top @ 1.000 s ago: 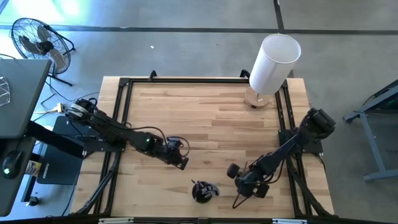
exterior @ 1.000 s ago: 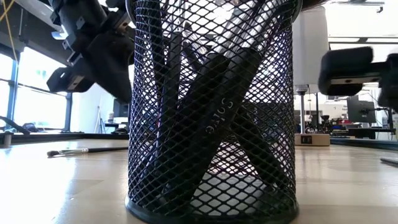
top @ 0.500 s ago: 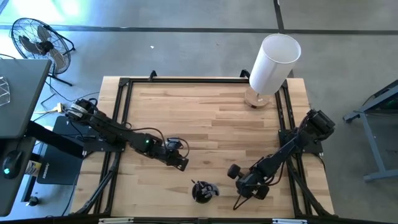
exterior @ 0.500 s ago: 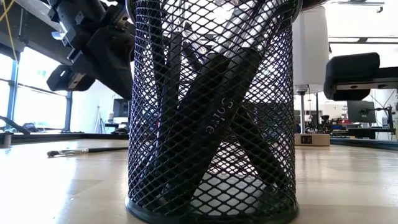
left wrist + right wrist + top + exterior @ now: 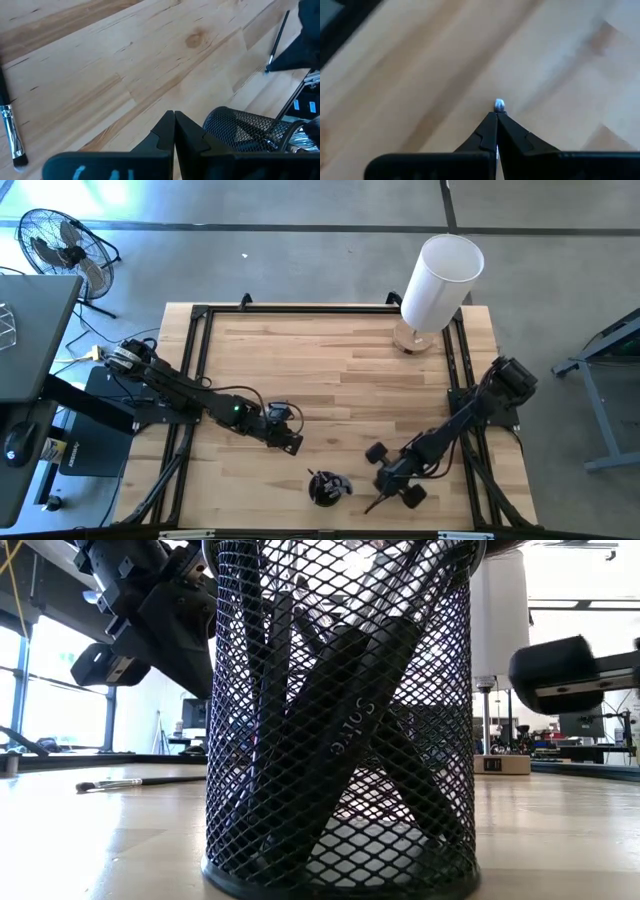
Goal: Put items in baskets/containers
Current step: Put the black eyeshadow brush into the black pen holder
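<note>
You had a pale wooden bench [image 5: 330,370] on a grey concrete floor, with a floor fan [image 5: 60,245] off its far left corner and a tall white cylinder [image 5: 440,280] at its far right corner. In the high view, the small black mesh cup [image 5: 325,488] sat at the near edge, about midway along it, dark handles poking out of its top. Your left gripper [image 5: 290,442] hung just left of the cup and farther in from that edge. Your right gripper [image 5: 385,485] was low at the near edge, right of the cup, over a thin dark brush [image 5: 383,504] lying on the wood.

In the low view, the cup [image 5: 340,720] filled the middle: open black diamond mesh, round base, several dark brush handles [image 5: 330,750] leaning crossed inside it, one with pale lettering. A single brush [image 5: 130,783] with a silver ferrule and dark tip lay flat on the bench beyond, to the left.

In your left wrist view, its fingers [image 5: 165,135] were pressed together on nothing, the cup's rim [image 5: 240,130] just beside them; one brush [image 5: 12,140] lay apart, another [image 5: 277,37] nearer the far arm.

In your right wrist view, the fingers [image 5: 490,132] were pinched tight on a small silvery brush end [image 5: 499,105] over blurred wood.
</note>
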Robot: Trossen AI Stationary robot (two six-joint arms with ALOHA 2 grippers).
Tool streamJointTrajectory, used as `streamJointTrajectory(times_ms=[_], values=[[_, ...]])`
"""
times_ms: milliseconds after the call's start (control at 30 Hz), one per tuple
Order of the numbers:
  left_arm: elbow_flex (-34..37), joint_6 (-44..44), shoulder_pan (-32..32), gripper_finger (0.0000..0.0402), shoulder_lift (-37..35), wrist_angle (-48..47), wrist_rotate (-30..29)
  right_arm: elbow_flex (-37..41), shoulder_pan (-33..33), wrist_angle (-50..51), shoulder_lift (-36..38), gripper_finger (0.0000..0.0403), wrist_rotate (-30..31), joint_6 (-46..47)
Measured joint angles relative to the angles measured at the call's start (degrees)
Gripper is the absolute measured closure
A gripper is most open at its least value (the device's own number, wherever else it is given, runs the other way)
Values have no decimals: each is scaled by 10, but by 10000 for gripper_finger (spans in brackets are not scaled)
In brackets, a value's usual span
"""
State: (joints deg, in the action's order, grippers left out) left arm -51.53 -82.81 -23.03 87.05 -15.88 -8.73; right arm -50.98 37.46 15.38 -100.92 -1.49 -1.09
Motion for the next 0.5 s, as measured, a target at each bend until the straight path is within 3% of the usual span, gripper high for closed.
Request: streamJointTrajectory(times_ms=[267, 500], values=[[0, 1, 0, 401, 0, -1, 0, 4, -7, 69, 48, 403, 73, 69], [0, 2, 0, 402, 0, -1, 0, 69, -19, 46, 140, 403, 113, 151]])
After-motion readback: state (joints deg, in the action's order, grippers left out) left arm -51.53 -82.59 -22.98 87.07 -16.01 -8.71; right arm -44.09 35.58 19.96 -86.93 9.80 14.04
